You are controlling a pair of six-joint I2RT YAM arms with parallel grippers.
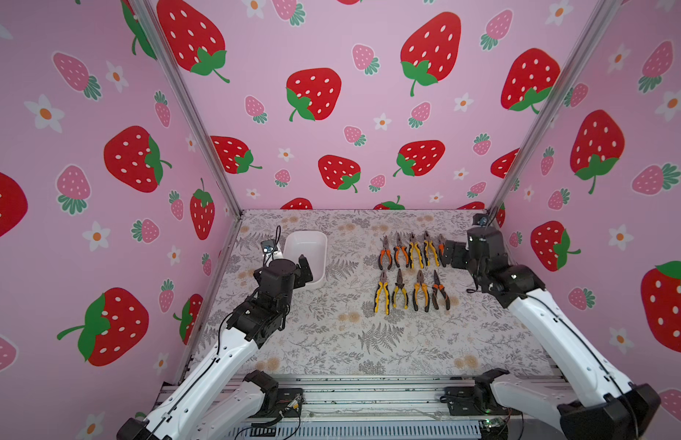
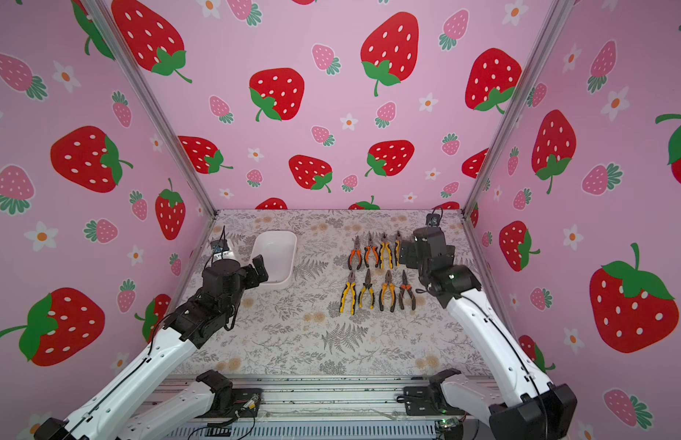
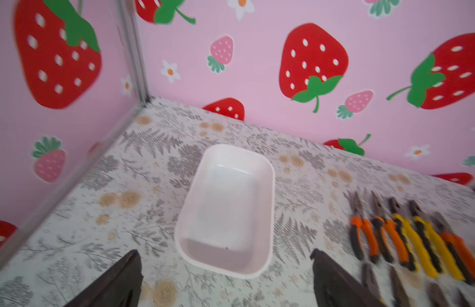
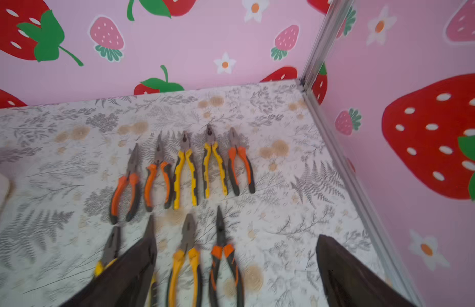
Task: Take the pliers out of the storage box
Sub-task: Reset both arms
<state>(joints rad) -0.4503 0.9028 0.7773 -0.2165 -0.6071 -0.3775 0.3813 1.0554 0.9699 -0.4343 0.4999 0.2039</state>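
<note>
The white storage box [image 1: 325, 255] [image 2: 294, 256] stands empty at the far left of the table; the left wrist view looks straight into its bare bottom [image 3: 231, 202]. Several pliers [image 1: 413, 253] [image 2: 384, 251] with orange or yellow handles lie on the table in two neat rows at the far right, noses towards the back wall [image 4: 185, 170] [image 3: 417, 239]. My left gripper [image 1: 304, 271] [image 2: 259, 271] [image 3: 225, 253] hangs open at the box's near end, holding nothing. My right gripper [image 1: 451, 254] [image 2: 405, 254] [image 4: 236, 230] is open above the right end of the rows, also holding nothing.
Pink strawberry walls close the table in at the back and both sides, with aluminium posts [image 1: 201, 125] in the corners. A metal rail [image 1: 369, 396] with the arm bases runs along the front edge. The floral tabletop [image 1: 331, 327] between box and pliers is bare.
</note>
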